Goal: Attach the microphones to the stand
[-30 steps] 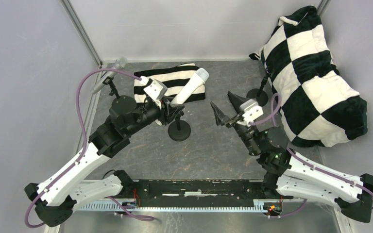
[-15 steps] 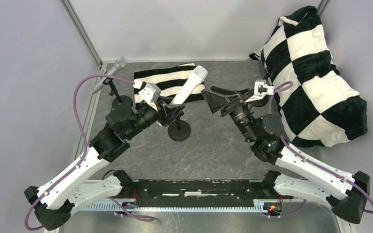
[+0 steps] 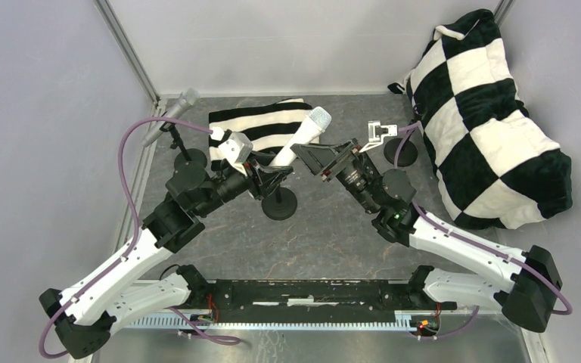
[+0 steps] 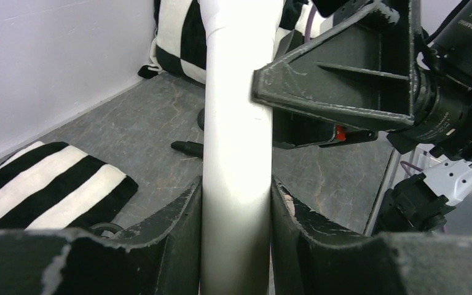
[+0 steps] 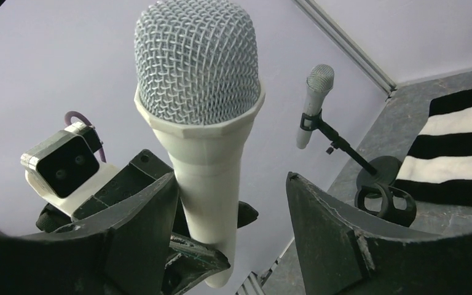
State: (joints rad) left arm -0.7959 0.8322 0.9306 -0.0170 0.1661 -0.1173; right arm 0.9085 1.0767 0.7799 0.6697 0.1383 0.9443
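Right pincer (image 3: 312,159) has swung in, jaws spread wide. Shut it off-centre and it could shove the white microphone (image 3: 302,136) askew in the left pincer (image 3: 267,171), which clamps the lower shaft. Mic sits between the right's fingers, nearer one, tilted above the stand (image 3: 279,204) on the counter (image 3: 333,227).

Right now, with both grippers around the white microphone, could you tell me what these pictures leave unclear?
Clip of the middle stand: in the top view it is covered by the left gripper, so whether the white microphone sits in it is unknown.
Contact of the right gripper: in the right wrist view one finger overlaps the microphone; touching or just beside, unclear.
Top of the right stand: in the top view it is too small and dark against the checked pillow.
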